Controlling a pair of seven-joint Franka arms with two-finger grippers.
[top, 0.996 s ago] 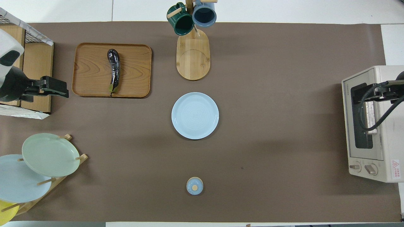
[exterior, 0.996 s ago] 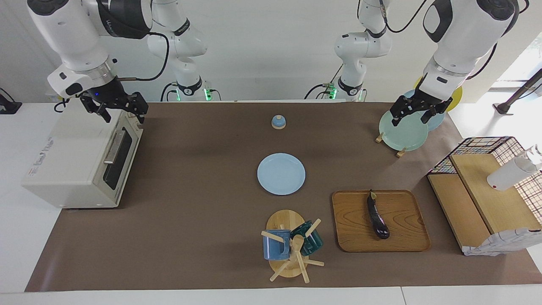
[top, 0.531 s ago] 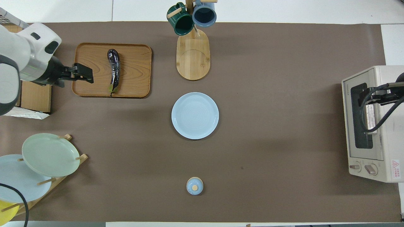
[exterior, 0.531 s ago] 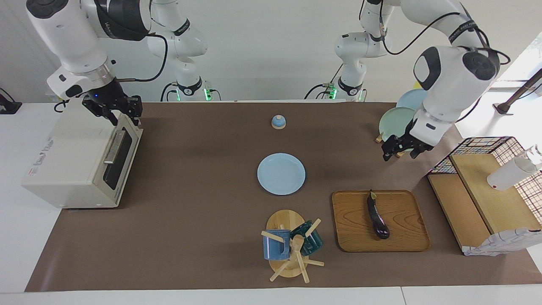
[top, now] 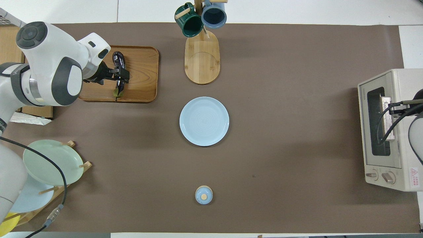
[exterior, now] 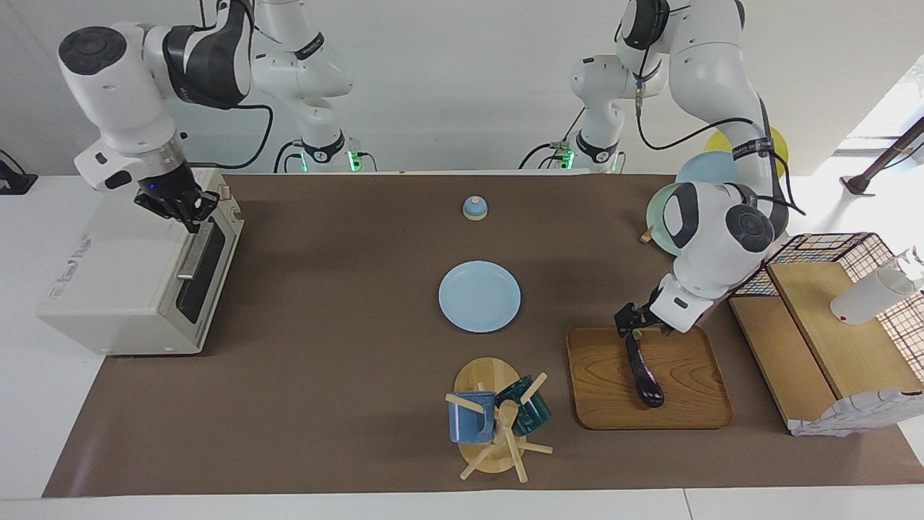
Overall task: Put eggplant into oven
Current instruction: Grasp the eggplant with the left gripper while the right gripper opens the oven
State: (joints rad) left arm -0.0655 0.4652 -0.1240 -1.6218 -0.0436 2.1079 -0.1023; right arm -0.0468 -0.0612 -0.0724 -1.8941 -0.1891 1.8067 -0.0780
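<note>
**Left gripper over eggplant stem, right at oven handle**

Left gripper (exterior: 629, 323) sits low over the stem end of the eggplant (exterior: 644, 375), fingers parted, holding nothing. Eggplant lies on the wooden tray (exterior: 599, 390), at 4 o'clock from the blue plate (exterior: 479, 297). Best to straddle it crosswise and close gently (glossy skin, probably slips). Right gripper (exterior: 189, 209), opening unclear, is at the closed oven (exterior: 108, 289) door's top edge. A second ago left hung high by the tray; right has dropped closer.

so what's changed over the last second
The left gripper swung down to the eggplant's stem end on the wooden tray. The right gripper dropped onto the oven near its handle. Eggplant and oven door haven't moved.
</note>
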